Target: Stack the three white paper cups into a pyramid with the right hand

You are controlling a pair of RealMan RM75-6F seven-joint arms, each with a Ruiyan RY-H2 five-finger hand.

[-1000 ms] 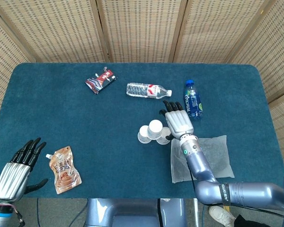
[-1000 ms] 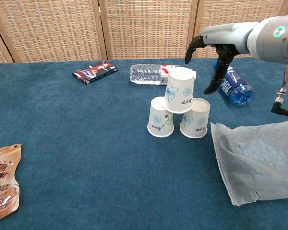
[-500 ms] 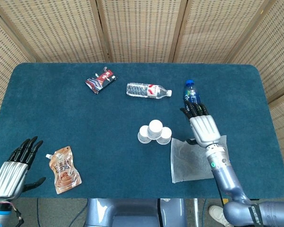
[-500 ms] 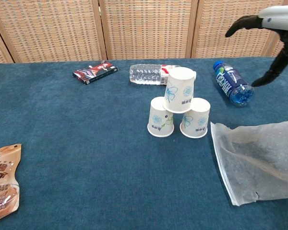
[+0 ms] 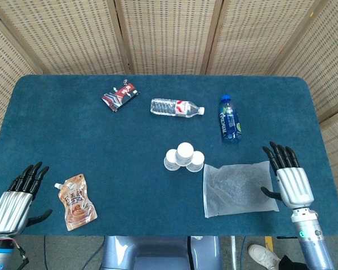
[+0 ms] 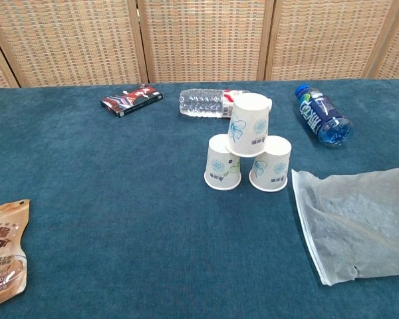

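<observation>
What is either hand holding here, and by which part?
Nothing is held. The right hand and the left hand are both open at the table's near corners, clear of the cup pyramid.

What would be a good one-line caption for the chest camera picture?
Three white paper cups stand upside down in a pyramid on the blue table, no hand in view.

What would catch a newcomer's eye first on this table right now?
The three-cup pyramid at the table's middle: two cups upside down side by side, a third upside down on top. Beside it lies a clear plastic bag, and farther back a blue bottle on its side. Both hands, left and right, sit open at the near corners.
</observation>
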